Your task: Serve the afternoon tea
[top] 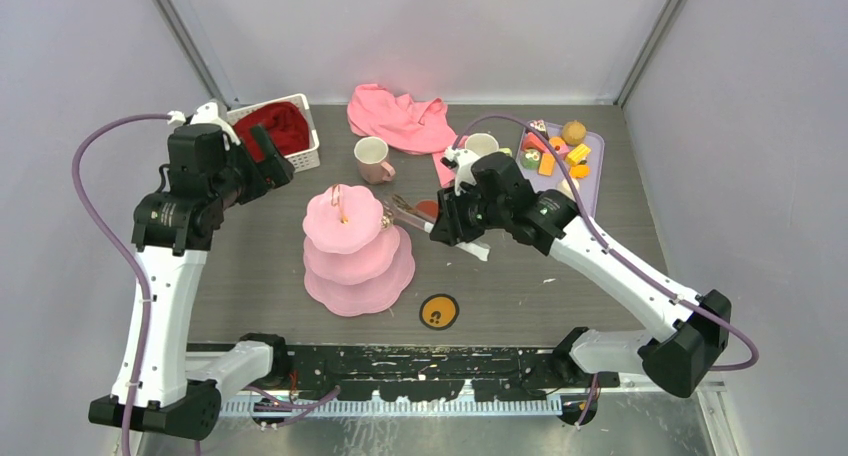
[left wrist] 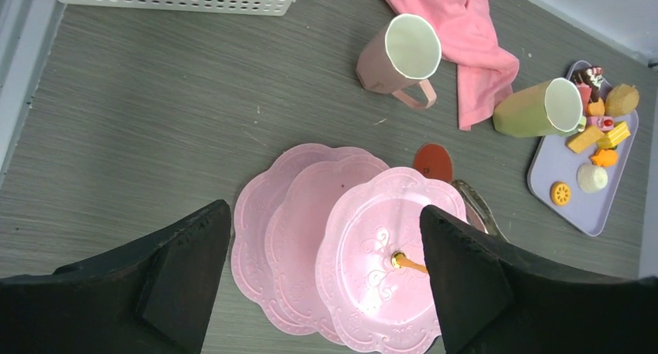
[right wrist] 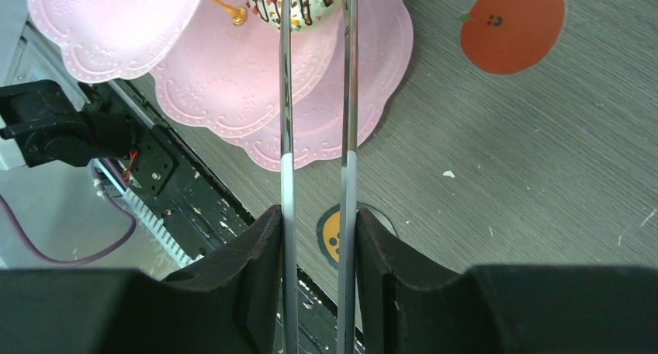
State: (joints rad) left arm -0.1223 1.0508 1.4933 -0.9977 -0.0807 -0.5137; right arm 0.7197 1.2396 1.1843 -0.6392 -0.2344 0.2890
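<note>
Our right tool point(right wrist: 318, 241) pinches tongs point(right wrist: 285, 98) holding a pastry point(right wrist: 304, 5); our left tool point(left wrist: 326, 245) gapes empty. Releasing off-centre, we'd roll it off the cake stand point(right wrist: 217, 86).

The cake stand point(top: 357, 251) is pink, its scalloped tiers embossed with swirls, around a gold post point(left wrist: 399, 259). At its middle tier are silver tongs point(right wrist: 285, 98) and a pale pastry point(right wrist: 310, 5) streaked brown with coloured sprinkles. Behind the stand are a pale pink mug point(top: 372, 159) and a yellow-green mug point(left wrist: 535, 108). The surface point(top: 260, 276) is grey wood-grain.
</note>
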